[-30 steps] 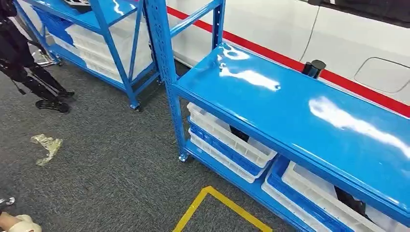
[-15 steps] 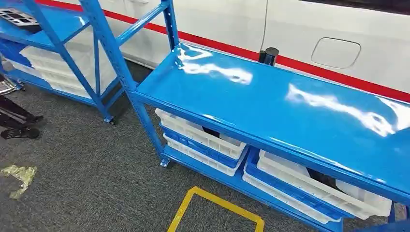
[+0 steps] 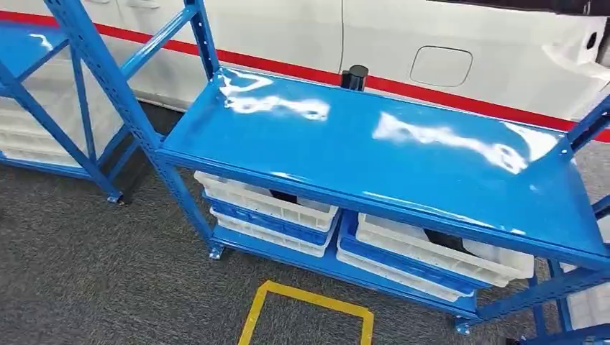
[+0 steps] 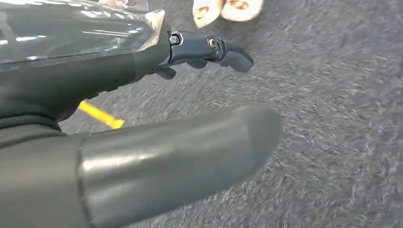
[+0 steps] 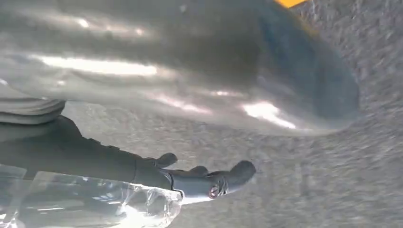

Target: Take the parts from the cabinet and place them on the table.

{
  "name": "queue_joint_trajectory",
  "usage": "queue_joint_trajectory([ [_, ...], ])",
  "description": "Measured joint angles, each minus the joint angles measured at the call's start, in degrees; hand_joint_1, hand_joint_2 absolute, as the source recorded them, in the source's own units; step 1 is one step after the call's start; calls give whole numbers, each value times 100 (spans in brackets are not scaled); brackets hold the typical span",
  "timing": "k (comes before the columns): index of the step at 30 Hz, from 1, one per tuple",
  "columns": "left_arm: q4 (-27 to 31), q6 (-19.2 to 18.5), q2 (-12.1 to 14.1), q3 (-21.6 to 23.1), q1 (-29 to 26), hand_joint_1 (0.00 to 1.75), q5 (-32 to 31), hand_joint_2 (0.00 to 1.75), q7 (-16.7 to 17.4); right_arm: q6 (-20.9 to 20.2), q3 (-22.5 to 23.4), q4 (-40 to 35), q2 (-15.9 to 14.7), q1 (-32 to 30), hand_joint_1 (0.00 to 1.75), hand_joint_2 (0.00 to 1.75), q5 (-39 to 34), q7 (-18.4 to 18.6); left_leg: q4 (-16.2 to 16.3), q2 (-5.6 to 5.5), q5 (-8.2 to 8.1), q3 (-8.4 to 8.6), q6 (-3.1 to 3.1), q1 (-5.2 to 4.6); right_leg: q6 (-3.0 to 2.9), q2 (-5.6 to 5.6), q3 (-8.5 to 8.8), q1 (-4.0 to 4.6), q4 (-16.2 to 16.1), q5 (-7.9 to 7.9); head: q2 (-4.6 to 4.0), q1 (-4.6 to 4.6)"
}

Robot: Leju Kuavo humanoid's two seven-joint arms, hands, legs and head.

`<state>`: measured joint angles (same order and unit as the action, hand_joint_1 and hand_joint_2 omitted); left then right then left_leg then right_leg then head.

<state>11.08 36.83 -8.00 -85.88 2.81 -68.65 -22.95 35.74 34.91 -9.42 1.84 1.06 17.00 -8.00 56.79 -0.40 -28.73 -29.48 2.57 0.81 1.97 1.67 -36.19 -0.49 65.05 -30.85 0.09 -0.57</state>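
Both arms hang over carpet; left hand (image 4: 199, 50) and right hand (image 5: 204, 180) spread, empty; we should square to rack (image 3: 374, 154), then reach the bins (image 3: 273, 208).

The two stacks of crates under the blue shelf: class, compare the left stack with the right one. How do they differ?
The left stack sits fully under the blue shelf; the right stack does too. The left stack looks smaller, the right longer. Both alternate white and blue crates, each with something dark inside the top one.
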Motion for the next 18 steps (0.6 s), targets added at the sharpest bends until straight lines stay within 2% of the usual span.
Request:
queue_joint_trajectory([
  [1, -2, 0, 0, 0, -13, 0, 4, 0, 2, 0, 2, 0, -9, 10, 0, 0, 11, 11, 1, 95, -4, 0, 4, -9, -21, -57, -244, -11, 499, -202, -2, 4],
  [2, -7, -2, 0, 0, -16, 0, 13, 0, 2, 0, 0, 0, -9, 12, 0, 0, 22, 11, 4, 182, -10, -7, 10, -13, -13, -84, -446, -16, 912, -335, -2, 7],
  [3, -7, -2, 2, -2, -14, 0, 15, 0, 2, 0, 0, 0, -9, 9, 0, 0, 28, 11, 5, 243, -12, -5, 10, -14, 20, -96, -516, -26, 1064, -348, 0, -2],
  [4, -7, -7, 4, -2, -9, 0, 15, 0, 2, 0, 0, 0, -15, -6, 0, 0, 33, 11, 5, 314, -22, 2, 7, -12, 85, -113, -454, -46, 942, -265, 0, 4],
  [6, -17, -15, 0, -2, -3, 0, 20, 0, -26, -2, 0, 0, -50, -16, 0, 0, 72, -7, 8, 431, -55, 44, -31, 0, 240, -227, 62, -84, -10, 118, 0, -6],
  [7, -22, -15, 2, -2, -3, 0, 22, 0, -50, 0, 0, 0, -55, -9, 0, 0, 101, -24, 12, 483, -79, 78, -68, -1, 285, -454, 370, -89, -559, 283, 0, -13],
  [8, -20, -15, 18, -2, -4, 0, 24, 0, -77, -2, 0, 0, -52, 14, 0, 0, 131, -31, 25, 532, -120, 89, -116, -69, 229, -664, 433, -63, -710, 307, 0, -22],
  [9, -33, -15, 13, -2, -5, 0, 24, 0, -94, -2, -2, 0, -72, 25, 0, 0, 149, -44, 26, 573, -145, 90, -153, -64, 158, -566, 464, -46, -723, 335, -2, -11],
  [10, -35, -17, 26, -2, 4, 0, 24, 0, -107, -2, -4, 0, -72, 34, 0, 0, 170, -70, 22, 615, -150, 104, -170, -65, 112, -515, 449, -42, -702, 325, -2, 18],
  [11, -39, -20, 28, -2, 12, 0, 31, 0, -138, 11, -9, 0, -74, 33, 0, 0, 208, -112, 3, 653, -146, 125, -189, -51, 79, -466, 436, -21, -694, 323, -2, 9],
  [12, -46, -20, 31, -2, 20, 0, 35, 0, -201, 46, -15, 0, -76, 23, 0, 0, 279, -129, 0, 698, -157, 153, -226, -37, 34, -416, 442, -47, -711, 341, -2, 7],
  [13, -52, -20, 35, -2, 25, 0, 41, 0, -227, 74, -26, 0, -76, 19, 0, 0, 312, -129, 63, 541, -222, 138, -280, 6, -5, -372, 449, -128, -729, 361, -2, 13],
  [14, -59, -20, 37, -2, 23, 0, 42, 0, -249, 98, -39, 0, -79, 18, 0, 0, 332, -123, 258, 281, -388, 51, -294, 4, -38, -351, 445, -119, -728, 355, -2, 29],
  [15, -70, -22, 33, -2, 11, 0, 41, 0, -271, 113, -48, 0, -94, 28, 0, 0, 332, -105, 638, 139, -627, -126, -297, 5, -95, -334, 439, -114, -728, 366, 0, 44],
  [16, -74, -20, 31, -2, 2, 0, 42, 0, -273, 122, -57, 0, -98, 39, 0, 0, 341, -98, 1151, 75, -877, -378, -304, 5, -105, -299, 431, -100, -727, 361, -2, 42],
  [17, -79, -20, 33, -2, -10, 0, 42, 0, -273, 129, -63, 0, -101, 39, 0, 0, 341, -83, 1634, 54, -1049, -629, -308, 6, -107, -258, 428, -83, -726, 360, -2, 46],
  [18, -81, -18, 35, -2, -16, 0, 42, 0, -273, 133, -70, 0, -101, 37, 0, 0, 343, -81, 1857, 49, -1059, -766, -305, 6, -108, -230, 433, -72, -725, 359, 0, 48],
])
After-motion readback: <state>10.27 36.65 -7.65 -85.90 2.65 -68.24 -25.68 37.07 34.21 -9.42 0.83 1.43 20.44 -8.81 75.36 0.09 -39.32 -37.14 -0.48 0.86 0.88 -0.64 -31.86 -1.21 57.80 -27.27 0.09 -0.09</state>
